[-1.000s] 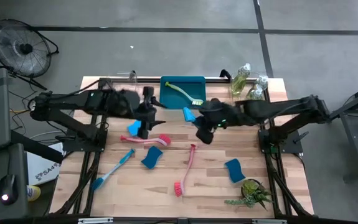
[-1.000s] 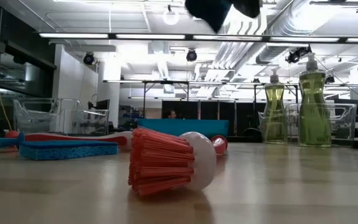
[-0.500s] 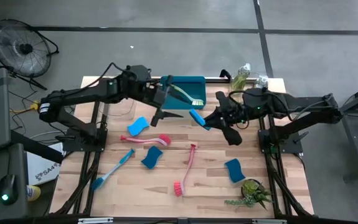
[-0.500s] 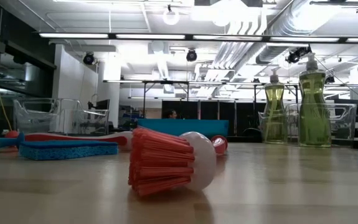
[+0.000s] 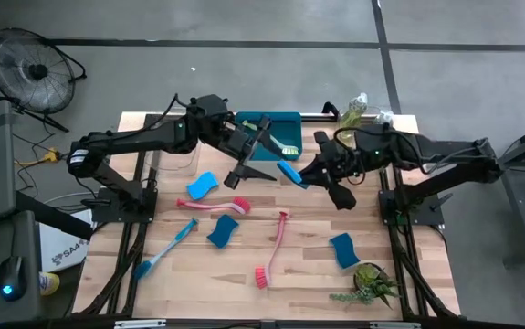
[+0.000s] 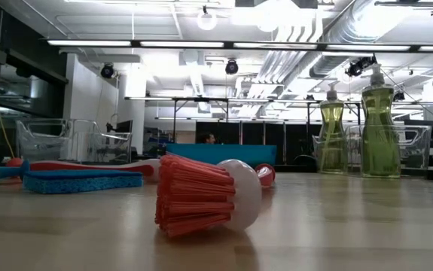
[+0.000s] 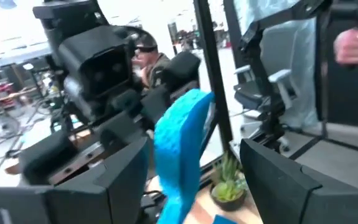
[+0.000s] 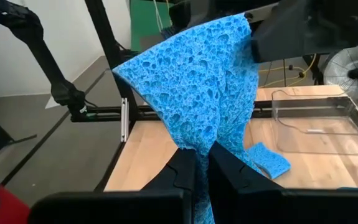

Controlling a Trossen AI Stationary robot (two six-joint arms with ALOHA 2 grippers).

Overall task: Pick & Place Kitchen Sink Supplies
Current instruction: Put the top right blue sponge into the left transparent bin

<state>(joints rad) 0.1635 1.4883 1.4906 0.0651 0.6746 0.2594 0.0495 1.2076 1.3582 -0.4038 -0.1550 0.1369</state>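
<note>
Looks like a mid-air handoff just in front of the tray (image 5: 291, 120); right gripper (image 5: 300, 175) is pinching a sponge (image 5: 288, 173) by its edge, left gripper (image 5: 264, 146) spread wide just beside it; next it'd need to close on the free end.

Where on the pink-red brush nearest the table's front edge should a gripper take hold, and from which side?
Take the pink-red brush mid-handle, coming straight down from above and closing across its thin shaft. It lies flat on the table with bare wood either side; the bristle head is bulkier.
</note>
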